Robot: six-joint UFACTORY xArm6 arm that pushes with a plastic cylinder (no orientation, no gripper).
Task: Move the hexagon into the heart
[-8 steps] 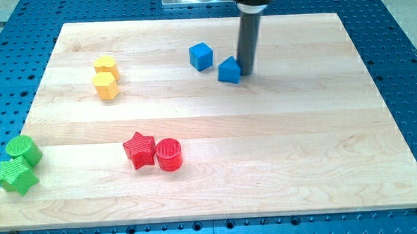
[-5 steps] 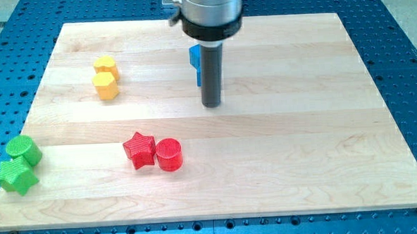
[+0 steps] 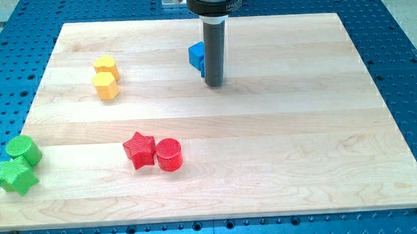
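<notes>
Tip (image 3: pixel 215 84) down on wooden board (image 3: pixel 301 141), far half, about midway across. No gripper on this rig, only a dark rod (image 3: pixel 213 53); nothing to open, close or grasp. Blue cube (image 3: pixel 196 56) just left of rod, partly hidden behind it; contact between the two not discernible. Sliver of a second blue block behind rod visible.

Further left, far-left part of board: yellow hexagon (image 3: pixel 106 85), with yellow heart (image 3: pixel 105 65) directly behind it on the far side, the two touching or nearly so. Both well apart from tip.

Nearer and left of tip, toward board's middle: red star (image 3: pixel 139 149) and red cylinder (image 3: pixel 169 154) side by side, touching, star on left.

Near-left edge of board: green cylinder (image 3: pixel 22 149) with green star (image 3: pixel 16 175) in front of it, close together.

Board resting on blue perforated table (image 3: pixel 403 52). Right half of board bare wood.
</notes>
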